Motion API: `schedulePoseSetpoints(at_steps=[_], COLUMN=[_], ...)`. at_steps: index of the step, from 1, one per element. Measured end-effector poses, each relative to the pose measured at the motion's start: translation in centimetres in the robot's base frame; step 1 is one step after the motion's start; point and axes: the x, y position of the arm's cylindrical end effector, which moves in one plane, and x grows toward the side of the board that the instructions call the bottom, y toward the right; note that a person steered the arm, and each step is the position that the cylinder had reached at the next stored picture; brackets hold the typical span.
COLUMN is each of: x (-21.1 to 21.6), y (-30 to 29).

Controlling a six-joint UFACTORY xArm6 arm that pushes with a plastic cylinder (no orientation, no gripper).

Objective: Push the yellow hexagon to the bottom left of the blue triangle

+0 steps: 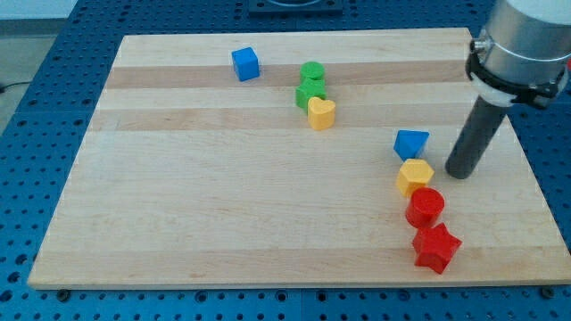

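Note:
The yellow hexagon lies on the wooden board at the view's right, touching the lower edge of the blue triangle, which sits just above it. My tip rests on the board just right of the hexagon, a small gap away, and lower right of the blue triangle. The dark rod rises from it up to the grey arm at the view's top right.
A red cylinder sits right below the hexagon, with a red star below that. A blue cube is at top left. Two green blocks and a yellow heart cluster at top centre. The board's right edge is near.

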Motion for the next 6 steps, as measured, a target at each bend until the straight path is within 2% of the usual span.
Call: schedulePoseSetpoints(at_steps=[1,2,3,4,5,6], x=[3.5,3.0,0.4,1.3,1.4,1.4], y=[1.7,-1.9,-2.4,-4.6,-4.0,-7.3])
